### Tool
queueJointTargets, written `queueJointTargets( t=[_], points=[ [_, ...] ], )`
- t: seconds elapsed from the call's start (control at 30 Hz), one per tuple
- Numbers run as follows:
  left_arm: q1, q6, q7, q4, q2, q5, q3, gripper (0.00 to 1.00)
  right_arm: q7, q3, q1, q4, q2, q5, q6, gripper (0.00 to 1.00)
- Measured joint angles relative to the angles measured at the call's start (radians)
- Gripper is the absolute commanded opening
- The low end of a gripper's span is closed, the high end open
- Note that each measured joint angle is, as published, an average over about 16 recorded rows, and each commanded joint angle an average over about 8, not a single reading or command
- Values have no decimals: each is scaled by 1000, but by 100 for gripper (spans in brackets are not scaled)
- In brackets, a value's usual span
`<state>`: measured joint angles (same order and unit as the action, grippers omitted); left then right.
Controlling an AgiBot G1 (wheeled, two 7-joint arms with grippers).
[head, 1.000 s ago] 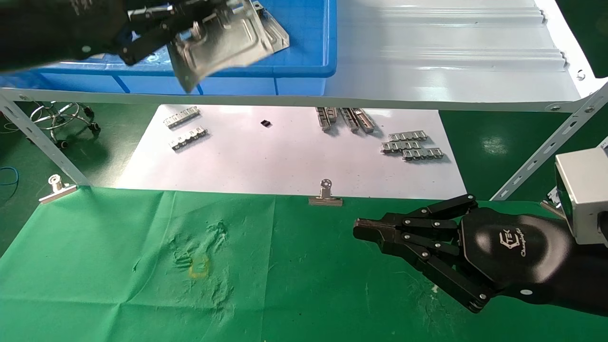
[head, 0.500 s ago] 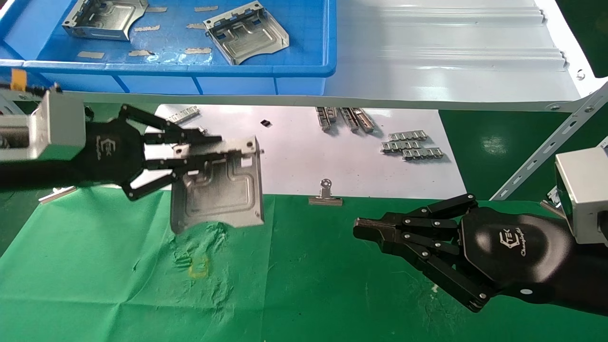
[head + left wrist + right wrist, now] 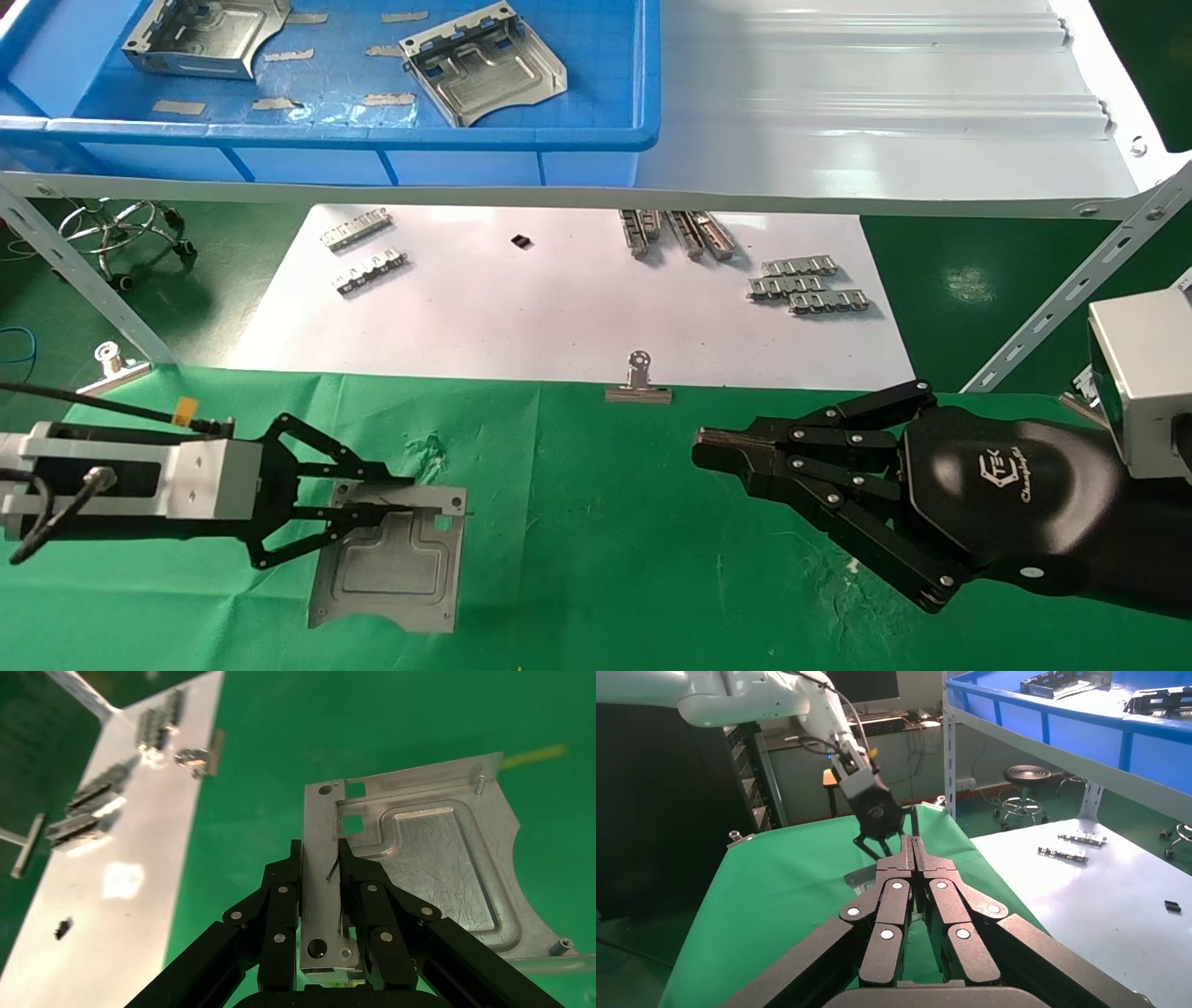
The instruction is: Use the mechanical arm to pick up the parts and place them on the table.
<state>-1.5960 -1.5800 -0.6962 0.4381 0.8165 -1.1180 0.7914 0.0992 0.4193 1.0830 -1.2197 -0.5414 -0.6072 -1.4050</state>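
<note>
The left gripper [image 3: 410,508] reaches in low from the table's [image 3: 605,559] left edge, wrist slanting downward, fingers [image 3: 281,903] pinching one flange of a part [image 3: 391,564] – half a second ago this was held higher, over the green cloth's far edge. It now sits near the front-left, with open cloth beyond it. The right gripper [image 3: 712,454] – fingers pressed together – hovers by the right edge.

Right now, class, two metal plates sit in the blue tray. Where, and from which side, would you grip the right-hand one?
Grip the raised slotted flange along the far edge of the right-hand plate, coming from above. It lies flat on the blue tray, so only the flange stands up. The left gripper holds its plate by an edge too.
</note>
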Motion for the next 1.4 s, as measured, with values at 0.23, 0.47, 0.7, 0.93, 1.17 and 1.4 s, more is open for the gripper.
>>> queueJointTargets(
  t=[0.23, 0.47, 0.7, 0.93, 1.17, 1.4],
  points=[
    [-5, 3, -97, -71, 26, -28, 48, 0, 0, 0, 0, 0, 0, 0, 0, 0],
    [-21, 20, -170, -154, 55, -39, 74, 0, 0, 0, 0, 0, 0, 0, 0, 0],
    [-33, 49, -231, -237, 81, -48, 83, 5, 0, 0, 0, 0, 0, 0, 0, 0],
    [-38, 75, -283, -301, 100, -56, 86, 92, 0, 0, 0, 0, 0, 0, 0, 0],
    [-46, 85, -313, -345, 112, -55, 84, 100, 0, 0, 0, 0, 0, 0, 0, 0],
    [-68, 56, -303, -373, 111, -43, 77, 100, 0, 0, 0, 0, 0, 0, 0, 0]
  ],
)
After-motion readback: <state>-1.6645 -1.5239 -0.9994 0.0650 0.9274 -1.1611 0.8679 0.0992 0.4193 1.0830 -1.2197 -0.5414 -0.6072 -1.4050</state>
